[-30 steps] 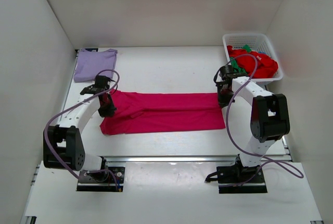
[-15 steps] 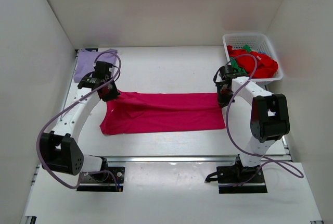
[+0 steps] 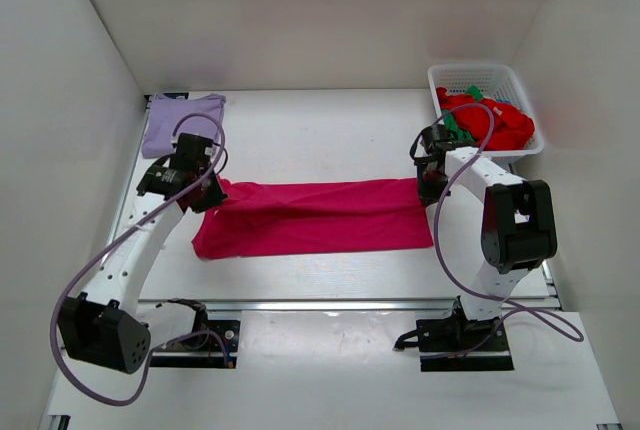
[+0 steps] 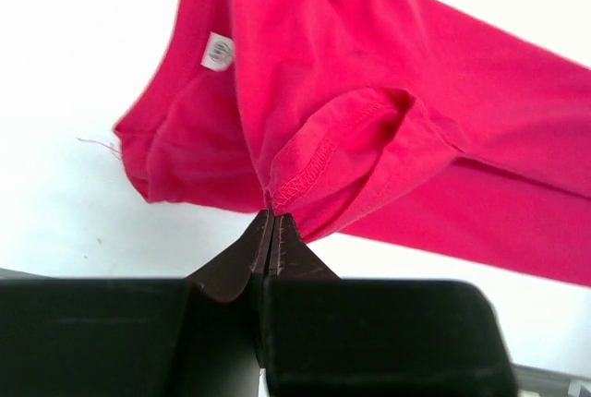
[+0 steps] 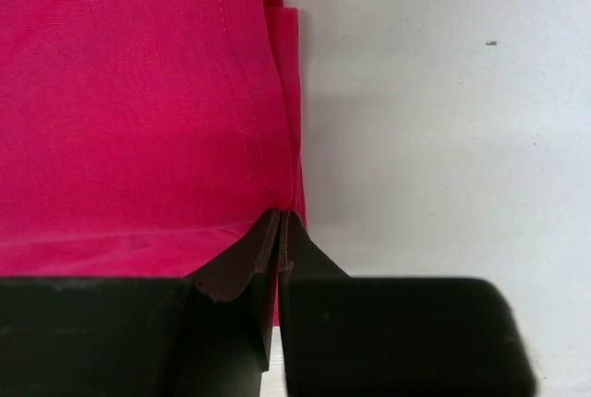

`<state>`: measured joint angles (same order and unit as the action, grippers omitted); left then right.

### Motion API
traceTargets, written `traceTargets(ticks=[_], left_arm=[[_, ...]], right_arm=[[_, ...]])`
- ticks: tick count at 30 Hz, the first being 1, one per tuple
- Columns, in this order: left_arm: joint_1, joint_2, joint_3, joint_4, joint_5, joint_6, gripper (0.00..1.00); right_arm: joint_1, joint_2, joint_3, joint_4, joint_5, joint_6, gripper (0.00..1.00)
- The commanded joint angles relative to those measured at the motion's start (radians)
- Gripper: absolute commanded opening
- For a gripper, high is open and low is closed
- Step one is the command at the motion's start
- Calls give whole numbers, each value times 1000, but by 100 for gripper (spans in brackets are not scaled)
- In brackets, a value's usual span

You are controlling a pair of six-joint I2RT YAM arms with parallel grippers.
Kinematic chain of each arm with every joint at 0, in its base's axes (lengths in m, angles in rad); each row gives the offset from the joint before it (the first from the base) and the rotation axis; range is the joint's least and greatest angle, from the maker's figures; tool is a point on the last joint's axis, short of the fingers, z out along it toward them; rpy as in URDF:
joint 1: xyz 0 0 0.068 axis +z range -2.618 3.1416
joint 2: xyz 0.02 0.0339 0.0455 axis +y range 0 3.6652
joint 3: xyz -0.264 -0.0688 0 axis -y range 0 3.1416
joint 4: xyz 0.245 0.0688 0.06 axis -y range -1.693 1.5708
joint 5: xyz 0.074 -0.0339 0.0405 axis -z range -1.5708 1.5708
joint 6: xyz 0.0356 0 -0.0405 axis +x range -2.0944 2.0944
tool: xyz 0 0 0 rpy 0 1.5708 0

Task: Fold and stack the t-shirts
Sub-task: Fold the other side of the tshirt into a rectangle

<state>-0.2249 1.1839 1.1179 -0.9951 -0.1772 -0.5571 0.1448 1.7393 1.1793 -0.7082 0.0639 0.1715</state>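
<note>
The soft pink shirt (image 3: 315, 215) lay in a long folded strip in the middle of the white desk (image 3: 320, 130). The left jaws were pinched shut on its stitched sleeve edge (image 4: 314, 162). The right jaws were shut on its folded right end. A small white tag (image 4: 218, 52) inside the collar was too tiny to read. A pale purple shirt (image 3: 180, 122) lay far left. In the white basket (image 3: 480, 75), red shirts (image 3: 497, 125) half hid a green shirt (image 3: 455, 122).
</note>
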Motion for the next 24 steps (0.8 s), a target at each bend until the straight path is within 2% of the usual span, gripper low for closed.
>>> traceTargets(ticks=[1, 8, 13, 24], left_arm=[[-50, -38, -30, -36, -31, -52, 0], [-74, -92, -173, -4, -44, -115, 0], [-51, -101, -257, 13, -79, -124, 0], [-62, -109, -406, 59, -48, -150, 0]], right_arm=[[10, -14, 28, 27, 7, -10, 0], [7, -14, 28, 29, 4, -12, 0], [9, -11, 25, 32, -1, -13, 0], [13, 2, 26, 33, 5, -4, 1]])
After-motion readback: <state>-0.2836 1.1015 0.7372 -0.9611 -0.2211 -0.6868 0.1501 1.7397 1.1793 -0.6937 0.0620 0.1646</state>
